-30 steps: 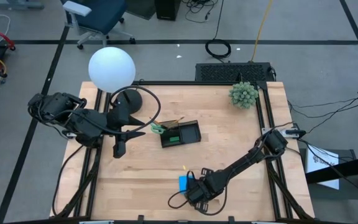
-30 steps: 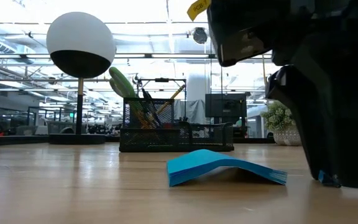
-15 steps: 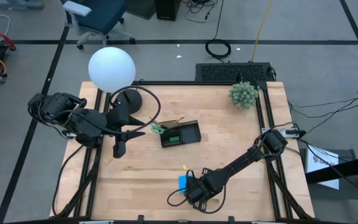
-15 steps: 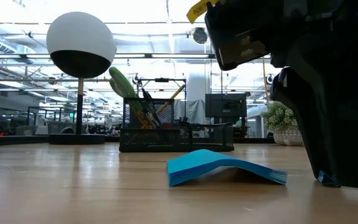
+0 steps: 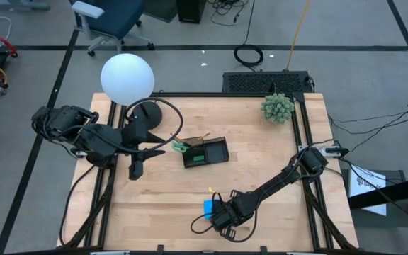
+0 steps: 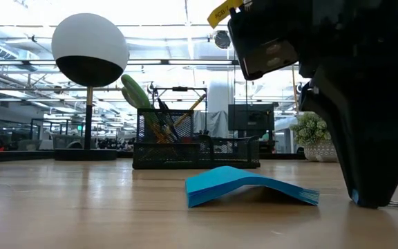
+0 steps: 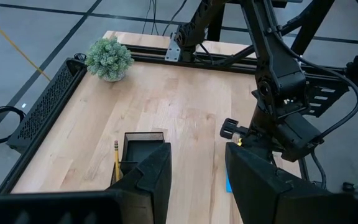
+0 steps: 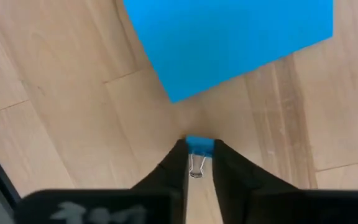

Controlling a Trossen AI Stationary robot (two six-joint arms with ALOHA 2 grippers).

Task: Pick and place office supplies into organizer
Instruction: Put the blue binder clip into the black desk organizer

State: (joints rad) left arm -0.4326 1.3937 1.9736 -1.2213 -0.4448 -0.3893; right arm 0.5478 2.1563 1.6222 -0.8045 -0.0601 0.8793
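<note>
I'm seeing the right gripper point(image 8: 199, 163) having just closed; it's now pinching a small blue binder clip point(image 8: 198, 145) on the table beside the blue note pad point(image 8: 229, 37). Pick's secured, organizer point(image 5: 205, 151) next. Left gripper point(image 7: 197, 177) spread, waiting nr lamp.

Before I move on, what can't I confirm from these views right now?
- Binder clip: right wrist view shows it between the right tool; the arm hides it in the high view.
- Organizer contents: too small from above; the low view clearly shows only what sticks up above the mesh front.
- Blue note pad: its underside is hidden.
</note>
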